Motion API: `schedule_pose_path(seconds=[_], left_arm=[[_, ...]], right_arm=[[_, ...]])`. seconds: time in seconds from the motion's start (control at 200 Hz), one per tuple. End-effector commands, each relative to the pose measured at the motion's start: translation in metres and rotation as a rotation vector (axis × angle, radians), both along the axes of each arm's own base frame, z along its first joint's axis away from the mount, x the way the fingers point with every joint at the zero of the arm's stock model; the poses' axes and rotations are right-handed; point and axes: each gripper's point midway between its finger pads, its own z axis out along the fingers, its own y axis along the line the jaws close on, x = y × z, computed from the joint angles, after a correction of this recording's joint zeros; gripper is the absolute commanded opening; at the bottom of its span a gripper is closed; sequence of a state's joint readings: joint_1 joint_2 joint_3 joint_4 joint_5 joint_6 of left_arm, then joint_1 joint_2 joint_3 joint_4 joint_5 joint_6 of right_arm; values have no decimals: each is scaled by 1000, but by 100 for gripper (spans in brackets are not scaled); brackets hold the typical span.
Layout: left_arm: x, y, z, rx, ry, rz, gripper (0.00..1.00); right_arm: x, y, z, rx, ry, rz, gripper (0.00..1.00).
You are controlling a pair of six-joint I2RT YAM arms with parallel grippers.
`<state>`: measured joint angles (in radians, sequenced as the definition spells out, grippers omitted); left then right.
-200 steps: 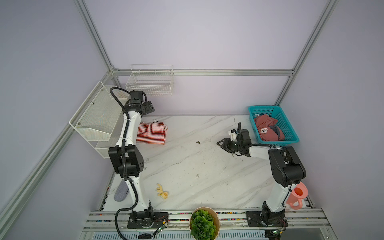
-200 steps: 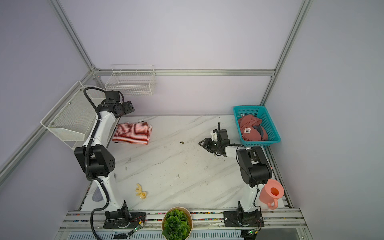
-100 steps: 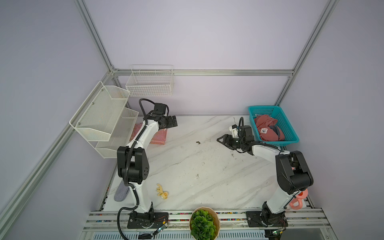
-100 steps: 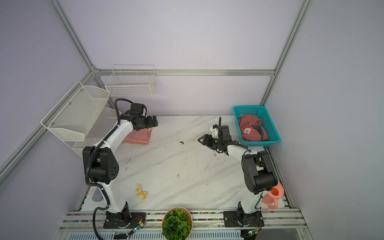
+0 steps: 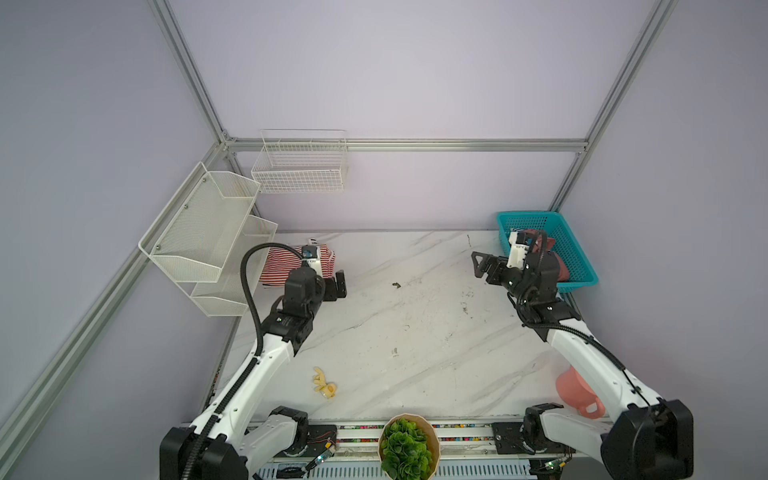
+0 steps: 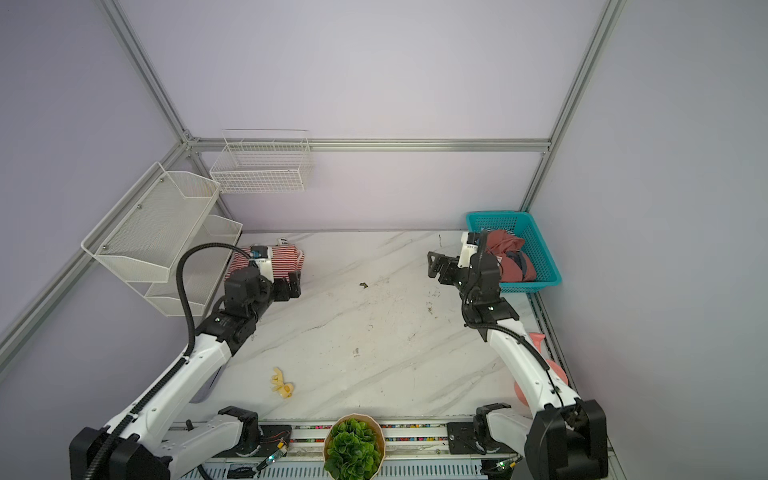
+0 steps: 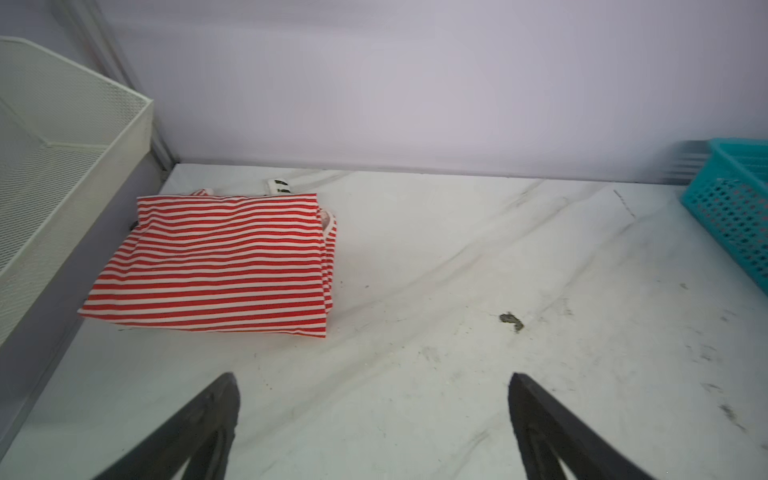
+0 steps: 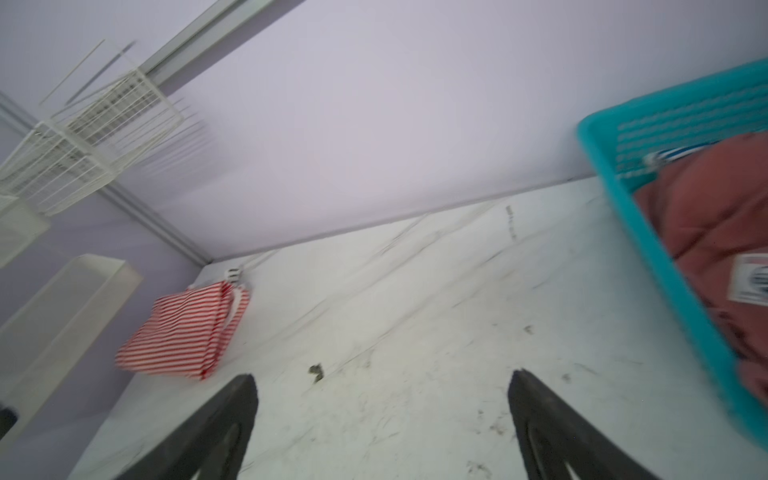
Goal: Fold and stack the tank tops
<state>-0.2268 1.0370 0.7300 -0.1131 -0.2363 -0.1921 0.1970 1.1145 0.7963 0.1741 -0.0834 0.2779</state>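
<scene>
The red-and-white striped tank top [image 5: 280, 266] [image 6: 286, 254] lies folded flat at the table's back left, sharp in the left wrist view [image 7: 216, 266] and blurred in the right wrist view [image 8: 183, 336]. My left gripper [image 5: 337, 286] [image 6: 291, 284] [image 7: 372, 376] hovers open and empty just in front and to the right of it, not touching. My right gripper [image 5: 478, 266] [image 6: 433, 264] [image 8: 383, 374] stands open and empty over bare table, beside the teal basket [image 5: 577, 284] [image 8: 623, 208]. A sliver of dark-and-white striped cloth [image 8: 673, 153], apparently the black-and-white tank top, peeks from under a dusty-red garment [image 6: 507, 249] [image 8: 715, 220] in the basket.
White mesh shelves [image 5: 199, 232] hang along the left wall, close to the folded top. A wire basket [image 5: 299, 166] is on the back wall. A small yellow object [image 5: 324, 384], a potted plant [image 5: 405, 451] and a pink jug [image 5: 577, 390] sit near the front edge.
My left arm swung across from above the back-left corner to the front right of the folded striped top. The right gripper opened wider and drew back toward the basket.
</scene>
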Motion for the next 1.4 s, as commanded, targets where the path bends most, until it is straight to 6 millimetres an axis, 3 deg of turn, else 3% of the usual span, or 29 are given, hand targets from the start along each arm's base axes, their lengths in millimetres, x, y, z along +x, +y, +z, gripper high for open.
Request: schedule_pose_path(seconds=[0.0, 0.12, 0.31, 0.5, 0.605, 0.625, 0.79, 1.015, 1.19, 1.395], left_arm=[[-1, 36, -20, 120, -105, 162, 100], [-1, 55, -57, 168, -53, 251, 100], [12, 66, -99, 205, -7, 263, 100], [29, 77, -96, 162, -36, 258, 100], [37, 88, -88, 149, -76, 276, 100], [39, 90, -97, 154, -57, 277, 100], [49, 100, -105, 139, -105, 279, 100], [37, 86, -108, 124, -205, 193, 100], [40, 87, -112, 120, -160, 199, 100], [41, 85, -111, 133, -158, 183, 100]], right_arm=[[-5, -70, -12, -187, -98, -363, 97], [-3, -81, -31, -247, -142, -380, 97], [20, -83, -83, -281, -121, -346, 97], [35, -87, -115, -249, -141, -315, 97], [45, -84, -117, -267, -157, -291, 97], [46, -85, -117, -271, -155, -292, 97], [53, -93, -131, -271, -178, -287, 97], [41, -78, -136, -261, -243, -189, 97], [53, -80, -143, -305, -188, -209, 97], [54, -78, -142, -319, -185, -223, 97]])
